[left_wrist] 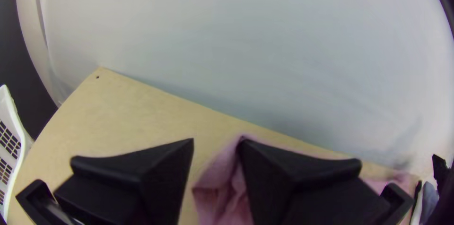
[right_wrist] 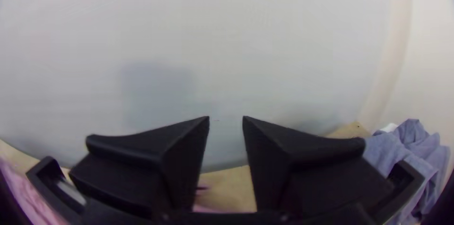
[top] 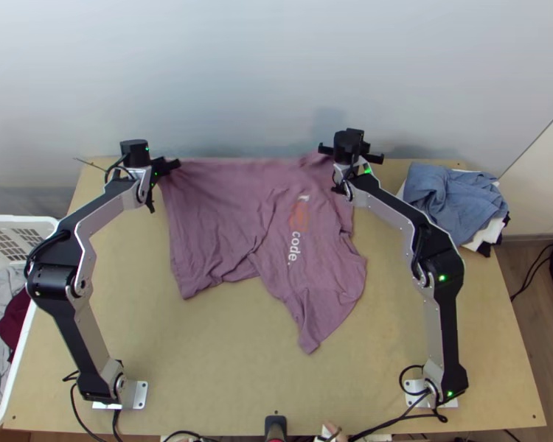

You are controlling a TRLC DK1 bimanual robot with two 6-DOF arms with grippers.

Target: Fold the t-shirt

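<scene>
The mauve t-shirt lies wrinkled over the back middle of the table, its printed part to the right and one corner pointing toward the near edge. At its back left corner is my left gripper. In the left wrist view that gripper stands open, with a raised peak of the shirt against one finger. My right gripper is over the shirt's back right corner. In the right wrist view, the right gripper is open, with pink cloth low between its fingers; whether they touch it I cannot tell.
A pile of blue and white clothes sits at the table's back right corner. A white basket with clothes stands left of the table. A pale wall rises behind the back edge.
</scene>
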